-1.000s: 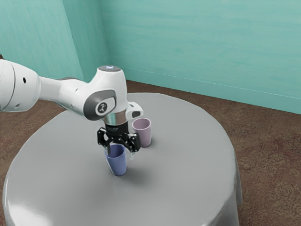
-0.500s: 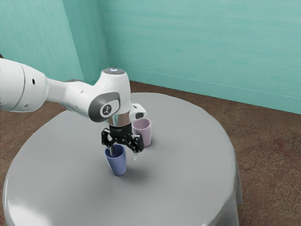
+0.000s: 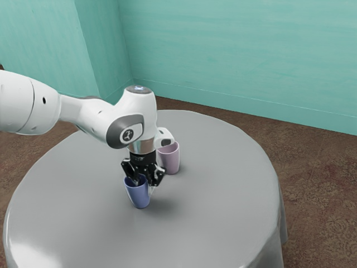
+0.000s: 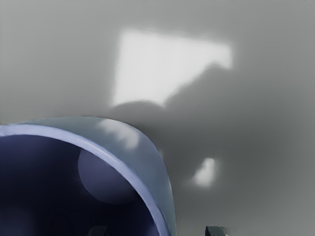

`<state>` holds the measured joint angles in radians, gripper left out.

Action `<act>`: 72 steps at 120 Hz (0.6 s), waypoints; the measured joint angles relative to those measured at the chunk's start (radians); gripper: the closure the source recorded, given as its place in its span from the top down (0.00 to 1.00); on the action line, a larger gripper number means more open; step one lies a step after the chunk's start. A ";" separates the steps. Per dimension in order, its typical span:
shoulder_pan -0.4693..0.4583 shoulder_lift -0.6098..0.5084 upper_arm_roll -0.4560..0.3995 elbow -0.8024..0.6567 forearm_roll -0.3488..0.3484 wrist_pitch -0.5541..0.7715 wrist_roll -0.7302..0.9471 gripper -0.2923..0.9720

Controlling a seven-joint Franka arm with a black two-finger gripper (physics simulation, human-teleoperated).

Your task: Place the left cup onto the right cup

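Claw: my claw (image 3: 143,178) points straight down at the blue cup (image 3: 138,196), over the part of its rim nearest the pink cup (image 3: 169,159).
Grip: apart. One finger (image 4: 215,230) hangs outside the cup's wall and the other dips inside the mouth. In the wrist view there is a gap between the outer finger and the wall, so nothing is clamped.
Blue cup: it stands upright on the table (image 3: 223,184), mouth up, near the table's middle and a little toward the near edge (the wrist view looks down into it (image 4: 147,162) to its round bottom).
Pink cup: it is upright with its mouth up, just beside the blue cup on the side toward the far edge and the exterior view's right. My hand covers part of its rim.
Stack: not yet made, as both cups stand on the table.
Table: it is round, grey and glossy. In the wrist view a bright patch of light and a dark shadow lie on it (image 4: 256,123) beside the blue cup.
Arm: my white arm (image 3: 83,114) comes in from the exterior view's left and bends down at the wrist.
Room: the walls (image 3: 251,50) are teal and the floor (image 3: 318,178) is brown.
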<state>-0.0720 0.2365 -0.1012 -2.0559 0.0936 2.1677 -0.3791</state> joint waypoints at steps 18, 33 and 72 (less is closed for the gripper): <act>0.000 -0.004 0.000 0.000 0.011 -0.001 -0.010 0.22; 0.000 -0.013 0.000 -0.002 0.014 -0.001 -0.017 0.19; 0.002 -0.082 0.009 -0.004 0.021 -0.028 -0.042 0.15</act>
<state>-0.0703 0.1547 -0.0926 -2.0599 0.1148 2.1392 -0.4216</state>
